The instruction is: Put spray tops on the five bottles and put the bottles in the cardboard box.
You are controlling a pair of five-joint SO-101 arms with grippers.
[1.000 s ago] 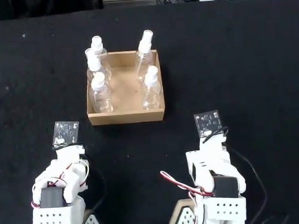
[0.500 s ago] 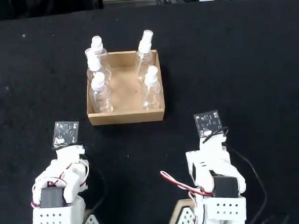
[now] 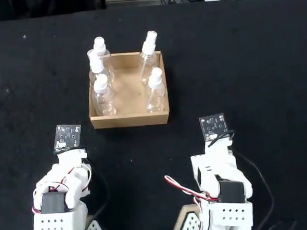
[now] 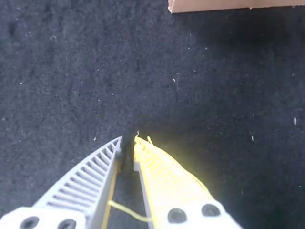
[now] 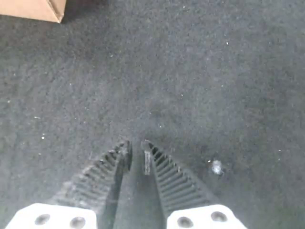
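Five clear spray-topped plastic bottles (image 3: 103, 94) in brown cardboard box (image 3: 130, 119) | 1 o'clock from my left gripper (image 4: 127, 143) (the nearer) | both jaws closed, empty

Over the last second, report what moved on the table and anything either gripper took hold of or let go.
Nothing visibly changed. The five capped bottles stand in the cardboard box exactly as they did, and both arms remain folded back at the near side of the table. The left gripper and the right gripper still hang over bare black cloth with nothing in them.
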